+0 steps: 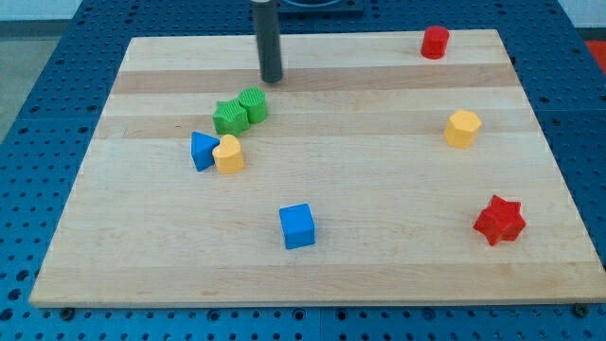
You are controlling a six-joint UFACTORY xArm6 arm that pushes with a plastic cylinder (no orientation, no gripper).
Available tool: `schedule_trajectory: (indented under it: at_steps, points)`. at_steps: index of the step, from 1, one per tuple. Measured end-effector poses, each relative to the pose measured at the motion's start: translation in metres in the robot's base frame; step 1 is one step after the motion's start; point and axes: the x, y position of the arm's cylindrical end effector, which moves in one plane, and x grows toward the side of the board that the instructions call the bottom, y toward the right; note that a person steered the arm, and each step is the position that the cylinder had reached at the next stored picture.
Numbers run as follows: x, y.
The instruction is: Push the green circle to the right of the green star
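While my tip (272, 80) is hovering just above-right of it, bare with no hand, the green plastic circle block (253, 103) is sitting upper left on the wooden worktop (379, 189), touching the green plastic star block's (229, 116) right side. Looking light, rigid, slippery; push its flank.

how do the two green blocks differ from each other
The green star has pointed, lobed edges; the green circle is round. The star sits toward the view's left and lower; the circle is at its upper right, touching it. The circle is nearer my tip, which stands just above it toward the view's top; the star is farther off. They share the same green and look about equal in size.
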Motion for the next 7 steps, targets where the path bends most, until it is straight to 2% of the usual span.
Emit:
schedule_trajectory:
  at_steps: [5, 7]
  points:
    - [0.064, -0.01]
    - [0.07, -0.01]
